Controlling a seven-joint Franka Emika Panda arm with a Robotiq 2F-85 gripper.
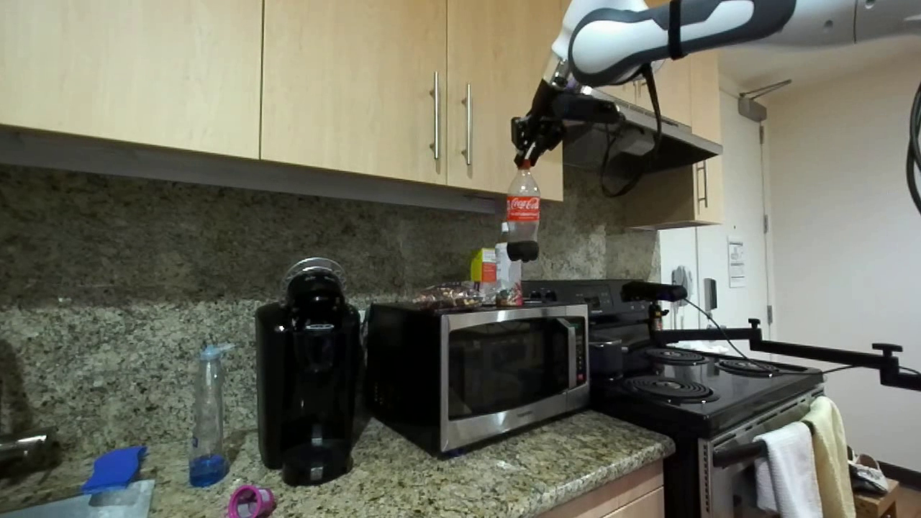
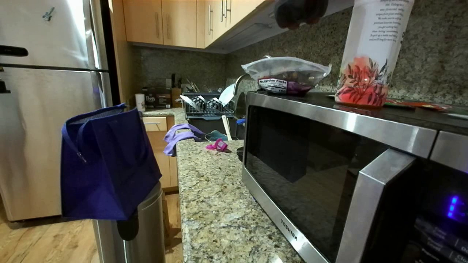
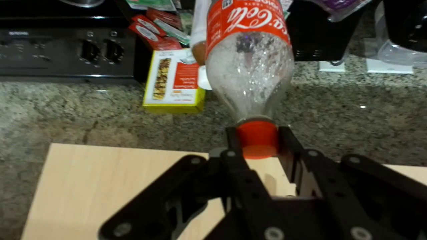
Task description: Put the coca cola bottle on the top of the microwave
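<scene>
A boxy steel microwave point(image 2: 310, 175) marked TOSHIBA filled an exterior view's lower right. Right of centre in an exterior view, the black claw point(image 1: 526, 160) clamped the red cap point(image 3: 257, 140) of a hanging, clear plastic bottle point(image 1: 524, 208) labelled Coca-Cola.

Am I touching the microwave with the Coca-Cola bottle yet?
Apart: in both exterior views, the Coca-Cola bottle hangs above the microwave, with a visible gap below its base.
</scene>
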